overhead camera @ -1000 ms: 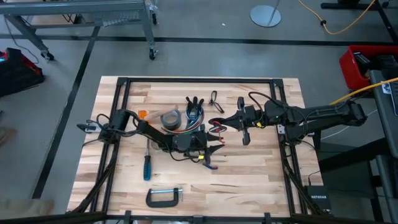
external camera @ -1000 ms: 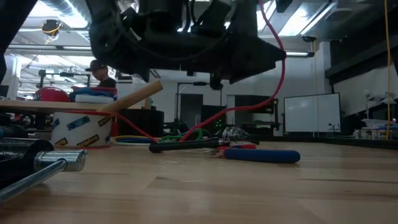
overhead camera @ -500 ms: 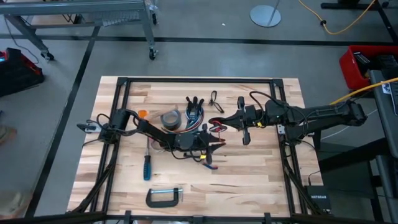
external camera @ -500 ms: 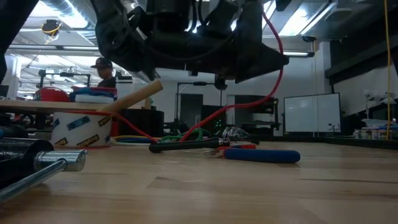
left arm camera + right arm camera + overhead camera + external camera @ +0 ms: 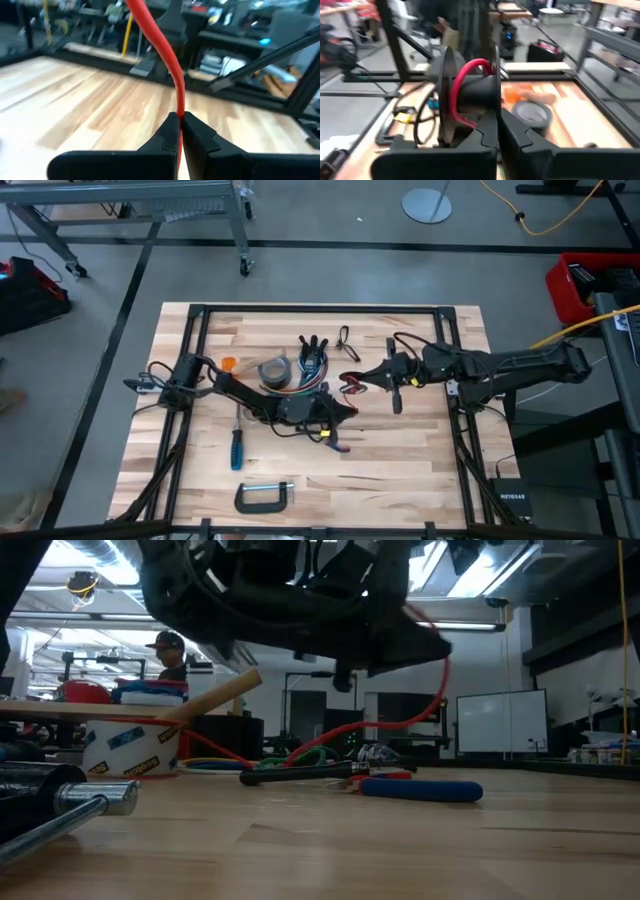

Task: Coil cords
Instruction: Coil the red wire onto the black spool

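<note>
A red cord (image 5: 165, 45) runs up from between the fingertips of my left gripper (image 5: 179, 120), which is shut on it above the table's middle (image 5: 342, 412). In the low view the cord (image 5: 400, 720) arcs down to the table. My right gripper (image 5: 498, 122) (image 5: 360, 378) is shut just behind a black reel (image 5: 470, 95) with red cord (image 5: 465, 75) wound on its hub, right of my left gripper. A thin black cord (image 5: 346, 342) lies looped on the table farther back. My left gripper pinches the red cord (image 5: 179, 111) between its two fingertips, which lie across it. The cord rises past the fingers, clear of the table. My right gripper has the black reel (image 5: 485, 117) right at its shut fingertips, lifted off the table. The fingers hide the place of contact.
A grey tape roll (image 5: 273, 370) and a bundle of coloured wires (image 5: 313, 356) lie behind my left gripper. A blue-handled screwdriver (image 5: 237, 448) and a C-clamp (image 5: 263, 496) lie nearer the front. Blue-handled pliers (image 5: 420, 790) lie below my arm. A person in a cap (image 5: 170, 648) stands beyond the table.
My left gripper has shut and taken hold of the red cord. The cord's hanging arc now curves tighter and sits a little lower below the arms.
</note>
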`<state>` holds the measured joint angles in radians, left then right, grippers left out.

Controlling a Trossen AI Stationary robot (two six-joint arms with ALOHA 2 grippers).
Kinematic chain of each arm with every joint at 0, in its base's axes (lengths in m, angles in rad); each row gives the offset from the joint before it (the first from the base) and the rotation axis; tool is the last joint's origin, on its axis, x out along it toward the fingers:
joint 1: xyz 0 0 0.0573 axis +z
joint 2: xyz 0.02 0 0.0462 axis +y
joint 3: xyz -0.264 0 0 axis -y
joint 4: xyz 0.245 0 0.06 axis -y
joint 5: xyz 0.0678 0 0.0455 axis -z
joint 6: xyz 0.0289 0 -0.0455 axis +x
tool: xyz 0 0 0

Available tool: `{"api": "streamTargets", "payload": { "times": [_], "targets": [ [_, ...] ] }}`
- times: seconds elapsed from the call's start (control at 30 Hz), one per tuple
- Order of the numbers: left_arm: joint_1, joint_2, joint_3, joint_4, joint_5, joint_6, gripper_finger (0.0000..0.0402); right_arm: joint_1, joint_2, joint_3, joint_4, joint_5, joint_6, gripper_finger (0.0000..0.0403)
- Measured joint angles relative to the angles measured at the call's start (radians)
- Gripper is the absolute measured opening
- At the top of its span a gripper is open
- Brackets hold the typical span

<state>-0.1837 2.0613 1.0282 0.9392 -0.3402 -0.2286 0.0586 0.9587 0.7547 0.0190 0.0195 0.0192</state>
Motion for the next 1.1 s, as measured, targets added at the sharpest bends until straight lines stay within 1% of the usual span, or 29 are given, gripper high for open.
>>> {"api": "streamTargets", "payload": {
  "times": [0.17,0.3,0.5,0.6,0.77,0.97,1.1],
  "targets": [
    [-0.001,-0.07,-0.029,-0.162,-0.049,-0.055,0.0001,0.0,-0.056,0.0,-0.087,0.076,0.0,0.0001],
    [-0.001,-0.126,-0.054,-0.257,-0.087,-0.104,0.0001,0.0,-0.079,0.0,-0.154,0.077,0.025,0.0001],
    [-0.001,-0.199,-0.06,-0.41,-0.092,-0.169,0.0001,0.0,-0.068,0.0,-0.31,0.078,0.103,0.0001],
    [-0.001,-0.23,-0.06,-0.443,-0.091,-0.184,0.0,0.0,-0.05,0.0,-0.358,0.09,0.139,0.0001],
    [0.001,-0.269,-0.06,-0.443,-0.089,-0.184,0.0,0.0,0.011,0.0,-0.382,0.13,0.162,0.0001],
    [0.015,-0.278,-0.06,-0.434,-0.088,-0.184,0.0,0.0,0.125,0.0,-0.373,0.131,0.162,0.0001],
    [0.015,-0.279,-0.06,-0.427,-0.086,-0.19,0.0,0.0,0.204,0.0,-0.36,0.185,0.164,0.0001]
  ]
}}
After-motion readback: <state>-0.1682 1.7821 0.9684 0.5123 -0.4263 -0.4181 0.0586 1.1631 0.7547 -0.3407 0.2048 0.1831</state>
